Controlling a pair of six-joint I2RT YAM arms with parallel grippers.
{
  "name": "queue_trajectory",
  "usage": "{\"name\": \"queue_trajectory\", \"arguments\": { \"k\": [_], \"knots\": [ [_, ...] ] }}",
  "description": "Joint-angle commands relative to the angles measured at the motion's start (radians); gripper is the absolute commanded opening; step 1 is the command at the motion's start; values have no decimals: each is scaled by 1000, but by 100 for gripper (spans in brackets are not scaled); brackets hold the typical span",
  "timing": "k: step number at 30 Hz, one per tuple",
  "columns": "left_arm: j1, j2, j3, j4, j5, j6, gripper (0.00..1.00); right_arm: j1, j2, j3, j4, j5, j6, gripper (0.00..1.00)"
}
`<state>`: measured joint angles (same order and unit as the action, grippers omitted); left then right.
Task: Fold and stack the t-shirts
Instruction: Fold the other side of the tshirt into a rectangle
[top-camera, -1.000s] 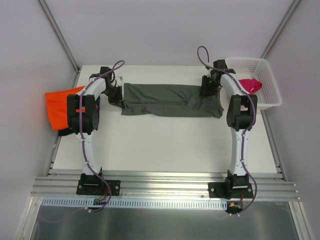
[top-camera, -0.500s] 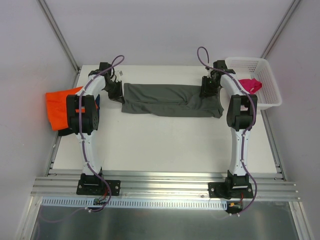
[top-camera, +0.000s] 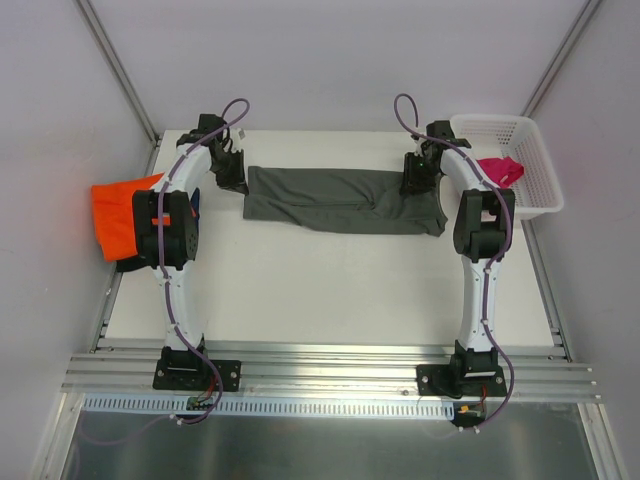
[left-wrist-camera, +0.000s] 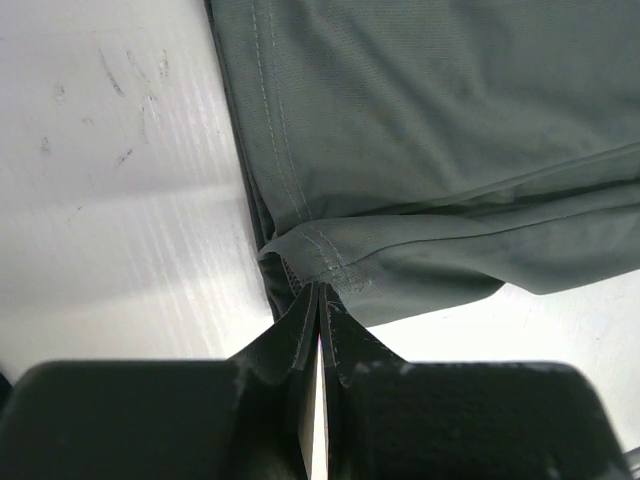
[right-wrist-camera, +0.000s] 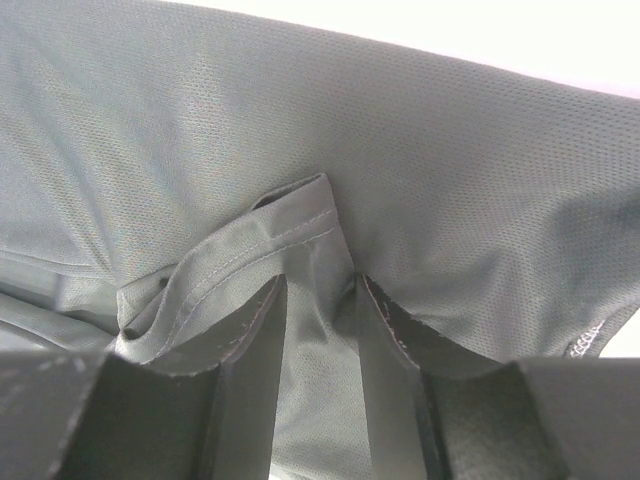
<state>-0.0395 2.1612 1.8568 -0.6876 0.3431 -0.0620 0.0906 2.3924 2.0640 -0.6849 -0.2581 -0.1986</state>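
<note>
A dark grey t-shirt (top-camera: 340, 200) lies folded into a long strip across the back of the table. My left gripper (top-camera: 235, 178) is shut on the hemmed corner (left-wrist-camera: 318, 262) at its left end. At the strip's upper right edge, my right gripper (top-camera: 415, 180) rests on the dark grey t-shirt (right-wrist-camera: 420, 150) with its fingers (right-wrist-camera: 250, 340) apart; cloth lies between them and a hem fold (right-wrist-camera: 230, 250) lies beneath the tips. An orange t-shirt (top-camera: 118, 215) sits at the table's left edge on a dark one (top-camera: 128, 265). A magenta t-shirt (top-camera: 500, 170) lies in the basket.
The white lattice basket (top-camera: 540, 180) stands at the back right corner, partly over the table's edge. White walls close in the back and sides. Bare white tabletop (top-camera: 330, 290) stretches in front of the grey strip.
My left gripper has moved toward the back of the table with the shirt's left corner, drawing that end back and straightening the strip. The right gripper has stayed put.
</note>
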Motion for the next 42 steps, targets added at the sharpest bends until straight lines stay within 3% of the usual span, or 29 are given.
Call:
{"name": "queue_trajectory", "arguments": {
  "k": [1,7,18,21,22,24,42],
  "knots": [
    [-2,-17,31,3,-39,10,0,3,-84,1,1,16,-5,37],
    [-2,45,48,8,-53,14,0,5,-81,-1,4,19,-2,37],
    [-3,106,70,13,-79,7,0,4,-64,-5,4,-6,2,47],
    [-3,98,65,13,-78,7,0,5,-55,-2,4,-20,1,23],
    [-3,97,64,13,-78,7,0,6,-55,-1,4,-20,2,10],
    [-3,94,62,13,-76,4,0,6,-58,1,4,-15,-1,1],
    [0,92,74,13,-76,7,0,-80,-154,-19,-2,54,-25,1]
  ]
}}
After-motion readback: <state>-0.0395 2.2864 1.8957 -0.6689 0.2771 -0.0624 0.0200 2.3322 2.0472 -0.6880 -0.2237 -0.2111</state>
